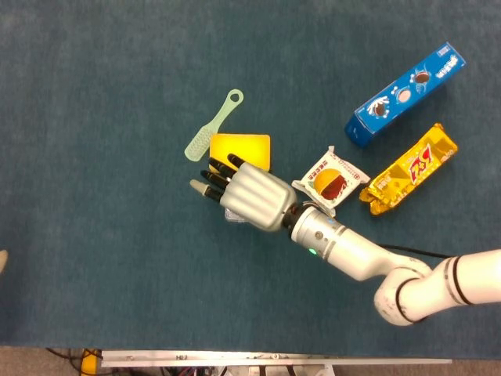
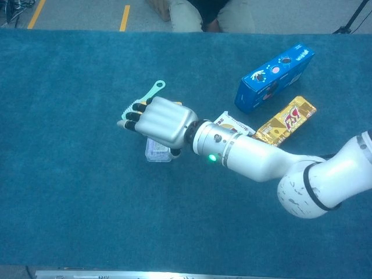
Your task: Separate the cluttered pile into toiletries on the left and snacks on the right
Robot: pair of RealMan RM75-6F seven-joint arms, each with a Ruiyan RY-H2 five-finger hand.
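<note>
Right hand (image 1: 252, 196): reaches in from the near right, knuckles up, hovering over a small clear plastic packet (image 2: 157, 152); fingers curl downward around it, but whether they have closed on it I cannot tell.
Left hand: only its thumb tip visible, at the left edge of the head view.
Packet position: mid-worktop, directly under the palm, its near edge peeking out in the chest view; mostly hidden in the head view.
Key relation: the packet lies straight below the hand, so the next move likely is to leave it there and draw the hand away.
Toiletries nearby: pale green plastic brush (image 1: 214, 125), long axis slanting far-right to near-left, just beyond the fingertips; flat yellow rectangular bar (image 1: 241, 147) touching the hand's far side.
Snacks: white burger-print wrapper (image 1: 332, 180) beside the wrist; gold foil snack bag (image 1: 409, 170) and blue cardboard biscuit box (image 1: 405, 94) further right.
Worktop (image 1: 94, 235): blue carpet-like cloth.
</note>
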